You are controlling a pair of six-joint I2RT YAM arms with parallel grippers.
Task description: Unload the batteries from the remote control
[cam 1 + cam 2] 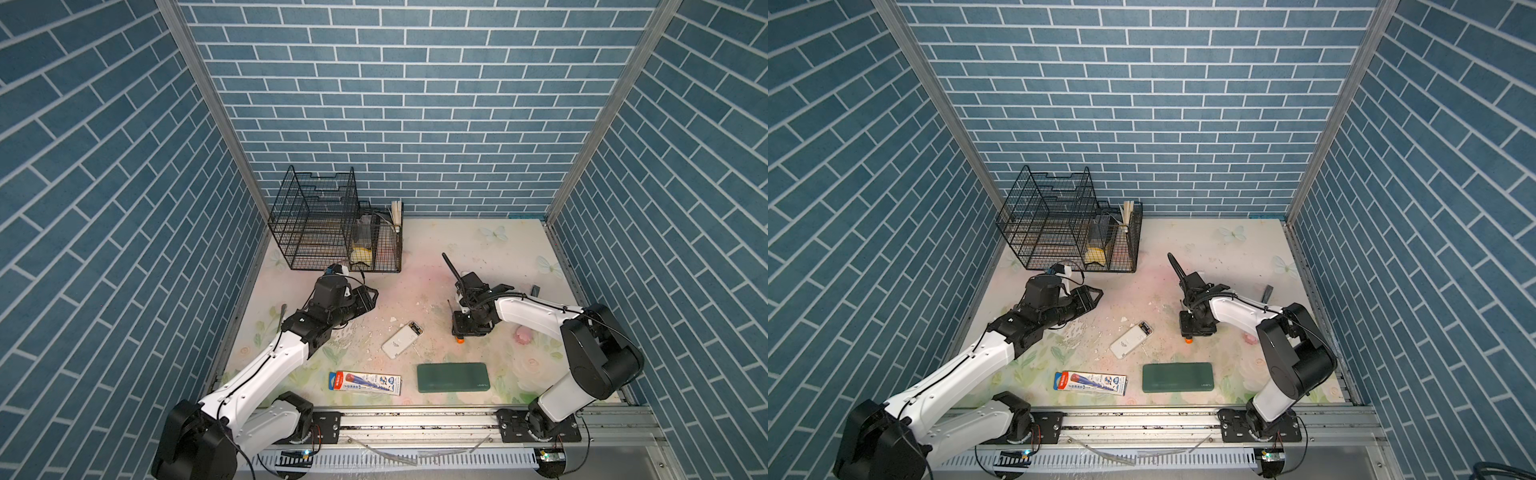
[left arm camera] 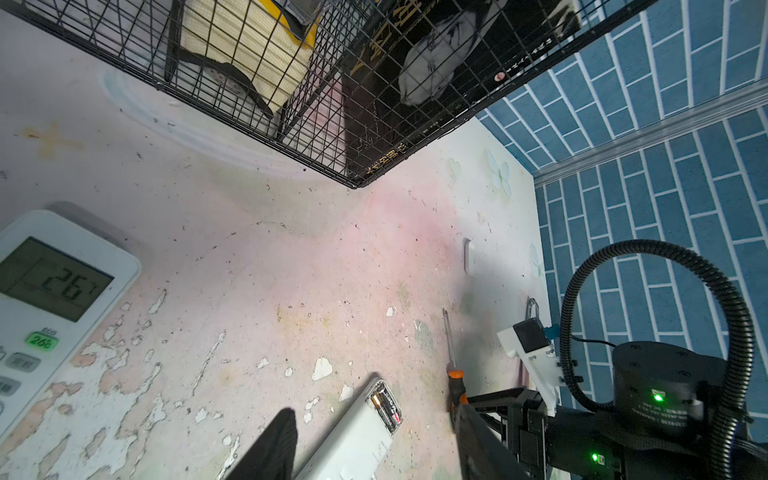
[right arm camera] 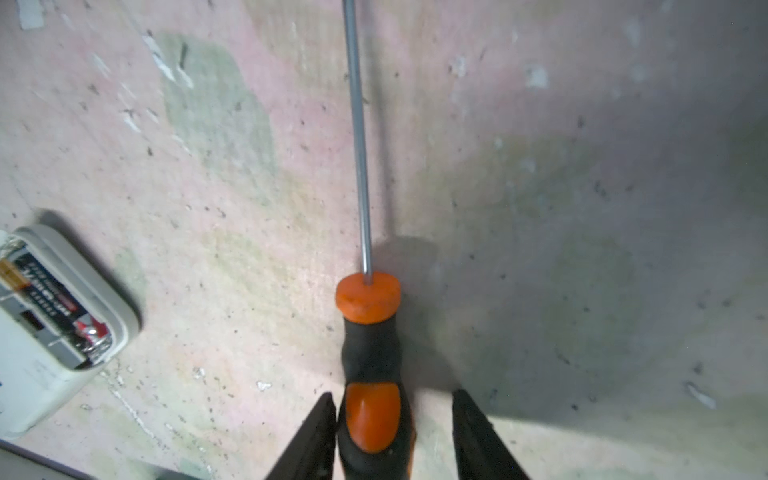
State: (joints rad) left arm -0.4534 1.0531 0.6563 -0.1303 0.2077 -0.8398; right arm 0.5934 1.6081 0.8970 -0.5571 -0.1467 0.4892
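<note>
Item: remote (image 1: 400, 339) lay face-down mid-table w/ its cover off, batteries (image 3: 62, 309) seated in the bay, so nothing unloaded yet by my read. I had the right gripper (image 3: 392, 424) straddling the screwdriver (image 3: 370, 365) handle, one finger touching, other apart – not clamped – presumably to pry cells out. Left gripper (image 1: 365, 300) hung half-open, empty, well apart near the wire rack (image 1: 316, 224).
</note>
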